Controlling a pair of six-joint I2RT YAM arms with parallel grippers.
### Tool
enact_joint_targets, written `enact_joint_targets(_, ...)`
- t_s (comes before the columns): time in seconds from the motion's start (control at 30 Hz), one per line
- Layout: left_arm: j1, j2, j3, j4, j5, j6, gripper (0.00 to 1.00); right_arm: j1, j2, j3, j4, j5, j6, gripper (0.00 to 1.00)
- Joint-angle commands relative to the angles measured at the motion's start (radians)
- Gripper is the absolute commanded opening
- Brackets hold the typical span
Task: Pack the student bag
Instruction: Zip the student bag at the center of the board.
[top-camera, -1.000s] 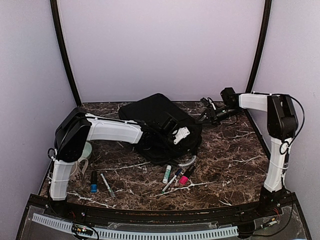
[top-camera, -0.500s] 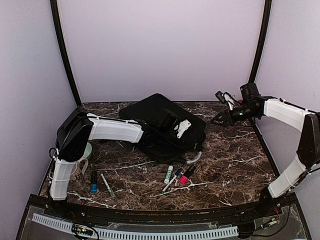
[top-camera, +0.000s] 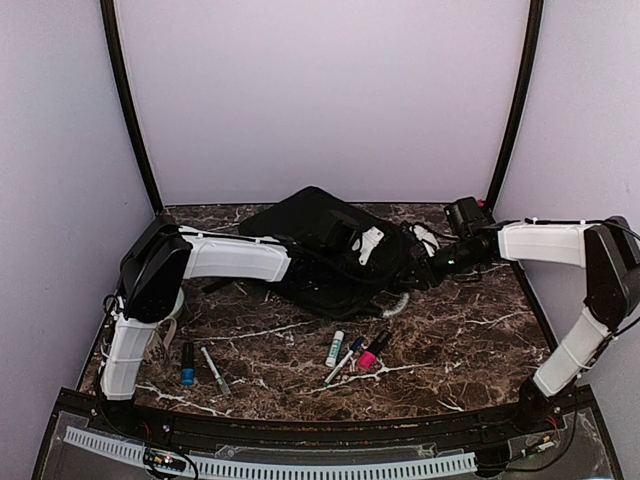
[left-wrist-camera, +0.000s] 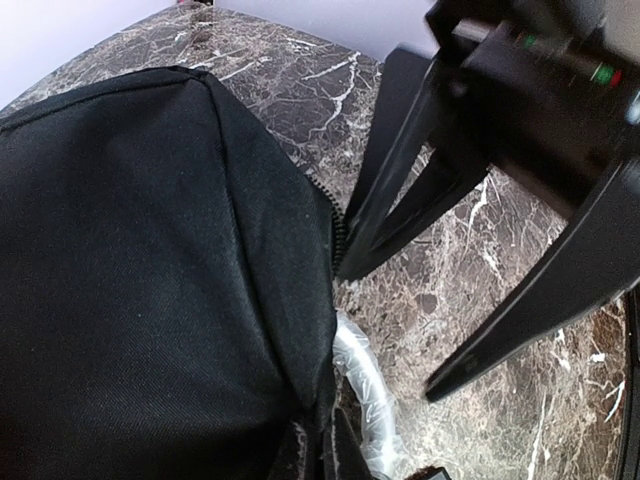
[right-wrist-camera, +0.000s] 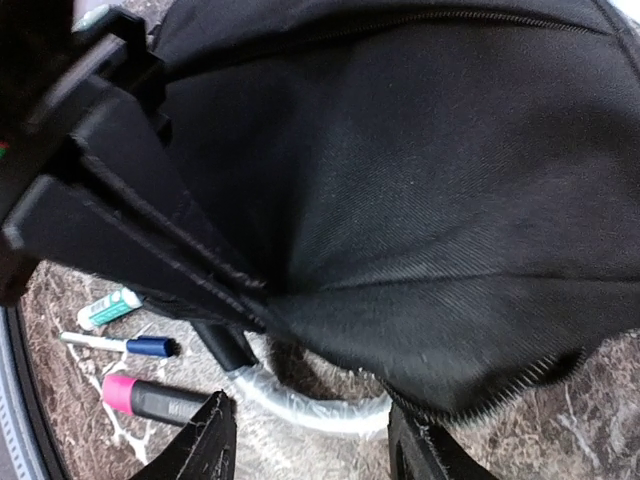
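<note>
Student bag (top-camera: 300, 215) black, soft woven fabric, slumped, creased; zipper (left-wrist-camera: 337, 228) perhaps part-open.

Seen from the right wrist, the student bag (right-wrist-camera: 420, 180) runs off the frame at 12 and 3 o'clock. At 9 o'clock the left gripper (right-wrist-camera: 257, 297) buries its fingertips in a fold of the fabric. Only the tips of the right gripper (right-wrist-camera: 318, 438) poke in at 6 o'clock, soft with blur. A clear plastic-wrapped ring (right-wrist-camera: 310, 405) shows one arc from under the bag; what it is cannot be told. A green-and-white tube (right-wrist-camera: 110, 307) is half hidden behind the left gripper. Seen from the left wrist, the bag spills past 9 and 6 o'clock. Overhead, at 8 o'clock, a pale cup (top-camera: 165, 332) sits mostly behind the left arm (top-camera: 235, 260). The labels on the markers (top-camera: 368, 357) are too small to read.
</note>
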Motion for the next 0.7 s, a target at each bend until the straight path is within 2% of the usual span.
enact_joint_targets(0.0, 0.006, -0.034, 0.072, 0.105, 0.014, -0.014, 0.0, 0.018, 0.059, 0.027, 0.097, 0.067, 0.031, 0.51)
enact_joint_targets(0.17, 0.006, -0.036, 0.085, 0.101, 0.015, -0.014, 0.0, 0.035, 0.104, 0.048, 0.092, 0.053, 0.032, 0.4)
enact_joint_targets(0.4, 0.006, -0.036, 0.083, 0.099, 0.022, -0.015, 0.0, 0.051, 0.106, 0.038, 0.142, 0.094, 0.033, 0.35)
enact_joint_targets(0.47, 0.006, -0.036, 0.083, 0.096, 0.026, -0.015, 0.0, 0.052, 0.097, 0.029, 0.174, 0.1, 0.031, 0.28)
enact_joint_targets(0.57, 0.006, -0.038, 0.082, 0.09, 0.029, -0.014, 0.0, 0.054, 0.068, -0.003, 0.247, 0.098, 0.037, 0.25)
enact_joint_targets(0.67, 0.006, -0.04, 0.081, 0.085, 0.024, -0.008, 0.0, 0.058, 0.082, 0.021, 0.227, 0.13, 0.046, 0.16)
